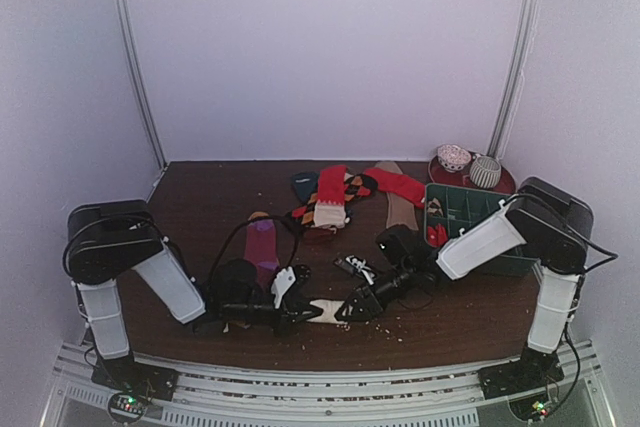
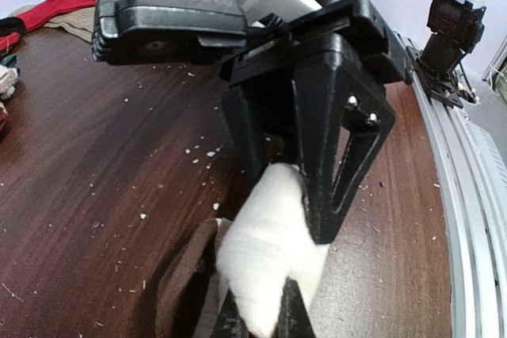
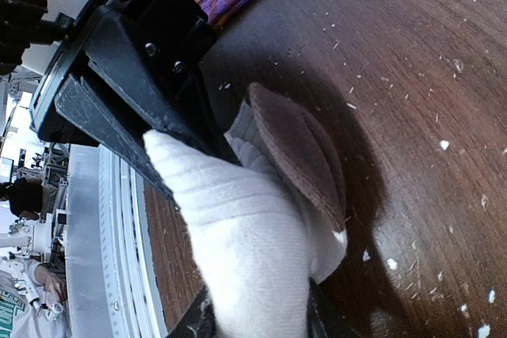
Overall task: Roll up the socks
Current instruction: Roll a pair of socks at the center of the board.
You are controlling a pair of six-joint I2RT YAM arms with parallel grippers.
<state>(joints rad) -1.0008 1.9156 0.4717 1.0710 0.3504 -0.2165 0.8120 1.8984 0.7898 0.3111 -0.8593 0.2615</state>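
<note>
Fabric this soft handles light, limp and squashy. The cream-and-brown sock (image 1: 325,311) sits bunched at the near middle of the table (image 1: 200,217). My left gripper (image 2: 260,316) is pinched tight on its cream part. The right gripper (image 3: 257,318) clamps the same bundle just beside it, jaws partly closed. I'd hold thick folds, since loose edges could slip.

The cream-and-brown sock (image 1: 326,311) sits bunched up, left of the green tray (image 1: 468,209). The purple striped sock (image 1: 262,245) lies flat farther left. A red sock (image 1: 398,184) lies just beside the tray.
</note>
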